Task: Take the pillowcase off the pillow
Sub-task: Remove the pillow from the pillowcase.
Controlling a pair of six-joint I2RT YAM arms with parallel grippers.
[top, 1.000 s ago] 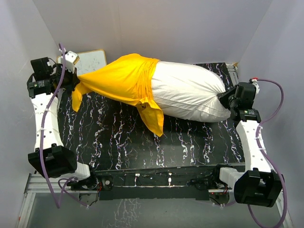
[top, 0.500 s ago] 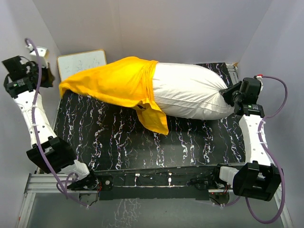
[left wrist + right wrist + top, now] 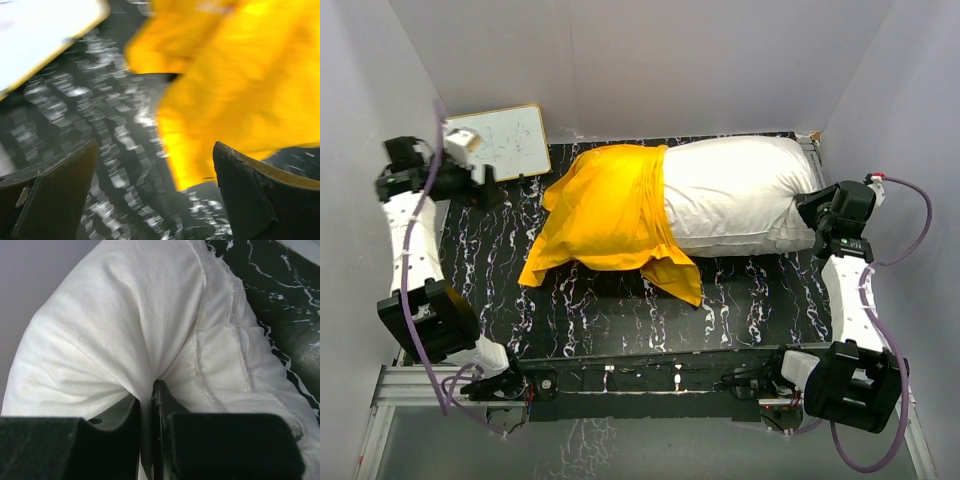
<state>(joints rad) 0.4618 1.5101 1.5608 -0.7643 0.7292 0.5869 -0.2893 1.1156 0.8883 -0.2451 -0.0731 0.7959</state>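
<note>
The white pillow (image 3: 740,195) lies across the back of the table, its left half still inside the bright yellow pillowcase (image 3: 610,210). The case's loose end droops slack onto the table toward the front left. My left gripper (image 3: 490,190) hovers left of the case, apart from it. In the left wrist view its fingers (image 3: 55,195) stand wide open around bare table, the left gripper (image 3: 155,190) empty, with the yellow pillowcase (image 3: 240,75) just ahead, blurred. My right gripper (image 3: 815,210) is at the pillow's right end. Up close, the right gripper (image 3: 147,400) is shut on a pinched fold of the pillow (image 3: 125,315).
A white-faced board (image 3: 505,140) with a wooden rim leans at the back left, close behind my left gripper; its corner (image 3: 40,30) shows in the left wrist view. The black marbled table (image 3: 620,310) ends at a metal rail in front. Grey walls stand on three sides.
My left gripper has opened and let go of the pillowcase, which dropped slack onto the table. The left arm swung back in from the far left. The pillow settled flatter.
</note>
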